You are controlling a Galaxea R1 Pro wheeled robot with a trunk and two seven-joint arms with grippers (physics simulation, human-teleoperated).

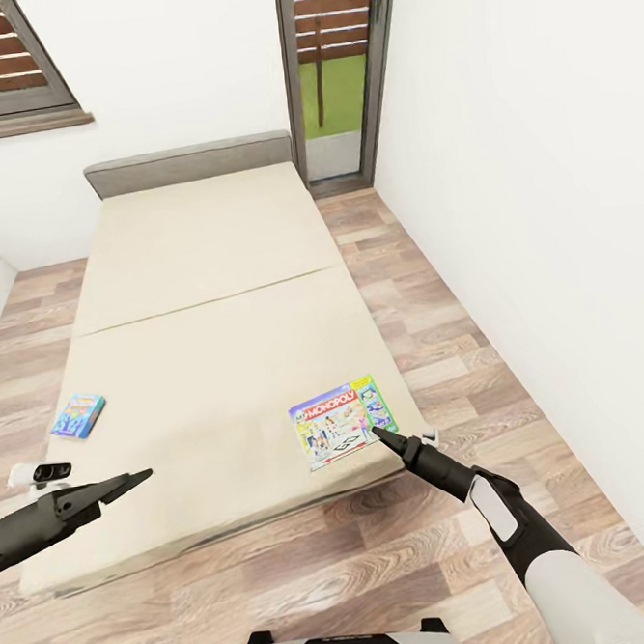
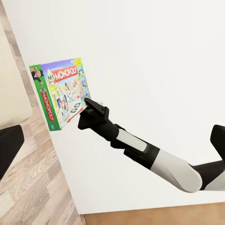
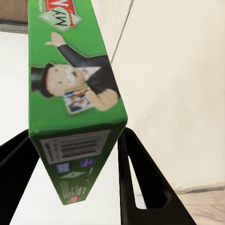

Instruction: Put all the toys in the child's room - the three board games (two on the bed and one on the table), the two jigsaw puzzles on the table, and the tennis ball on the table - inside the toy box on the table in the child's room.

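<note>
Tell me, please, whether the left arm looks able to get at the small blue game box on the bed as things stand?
Probably yes. The small blue game box lies alone near the bed's left edge, with nothing on or beside it. The left claw hangs just short of it over bare mattress, so the way looks free.

"my monopoly" on the pale board game box [image 1: 344,421], "go" on its pictured board
</note>
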